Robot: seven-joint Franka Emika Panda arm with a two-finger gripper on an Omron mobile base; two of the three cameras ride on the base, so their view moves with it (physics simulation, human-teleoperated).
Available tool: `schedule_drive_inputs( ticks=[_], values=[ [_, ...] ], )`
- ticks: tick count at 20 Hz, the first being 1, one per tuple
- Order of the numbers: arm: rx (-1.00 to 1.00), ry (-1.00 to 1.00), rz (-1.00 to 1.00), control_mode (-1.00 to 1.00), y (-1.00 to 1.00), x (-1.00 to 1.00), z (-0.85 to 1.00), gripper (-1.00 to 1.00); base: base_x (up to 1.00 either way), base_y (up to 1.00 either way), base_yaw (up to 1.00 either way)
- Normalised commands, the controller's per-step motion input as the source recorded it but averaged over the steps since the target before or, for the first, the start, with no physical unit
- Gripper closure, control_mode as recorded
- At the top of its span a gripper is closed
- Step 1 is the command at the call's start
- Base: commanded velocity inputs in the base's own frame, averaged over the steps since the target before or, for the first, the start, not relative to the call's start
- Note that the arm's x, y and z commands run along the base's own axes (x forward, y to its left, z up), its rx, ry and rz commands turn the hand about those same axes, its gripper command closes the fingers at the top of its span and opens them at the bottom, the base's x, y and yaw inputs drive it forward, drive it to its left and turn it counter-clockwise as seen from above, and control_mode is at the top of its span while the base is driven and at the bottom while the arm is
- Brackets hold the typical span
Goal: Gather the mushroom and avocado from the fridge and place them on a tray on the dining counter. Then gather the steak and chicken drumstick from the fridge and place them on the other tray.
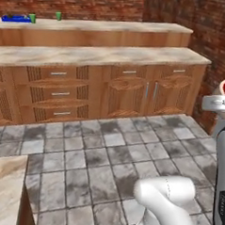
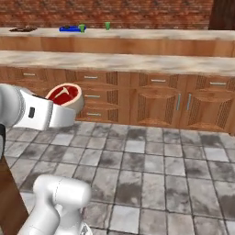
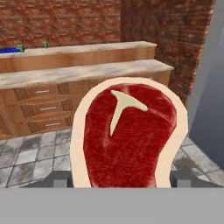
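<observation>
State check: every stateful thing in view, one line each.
steak: held between the fingers, off any surface, face toward the hand camera.
gripper: shut on the steak.
blue tray: flat on the far dining counter, a green cup at its right end.
second green cup: upright on the counter, apart from the tray.
island drawers: all shut.
cabinet doors: shut.

One steak (image 3: 129, 135). On the dining counter (image 2: 137, 35): one blue tray (image 2: 69, 29), one dark tray (image 2: 22, 30) left of it, and two green cups (image 2: 82, 28), both right of the blue tray.
</observation>
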Motion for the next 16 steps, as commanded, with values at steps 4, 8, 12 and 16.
schedule_drive_inputs(
  ticks=[4,8,12,16],
  values=[
    [0.0,0.0,0.0,1.0,0.0,0.0,0.0,1.0,0.85,-0.13,0.53],
    [0.0,0.0,0.0,1.0,0.0,0.0,0.0,1.0,0.91,-0.14,0.52],
    [0.0,0.0,0.0,1.0,0.0,0.0,0.0,1.0,0.99,-0.15,0.5],
    [0.0,0.0,0.0,1.0,0.0,0.0,0.0,1.0,0.99,-0.18,0.49]
  ],
)
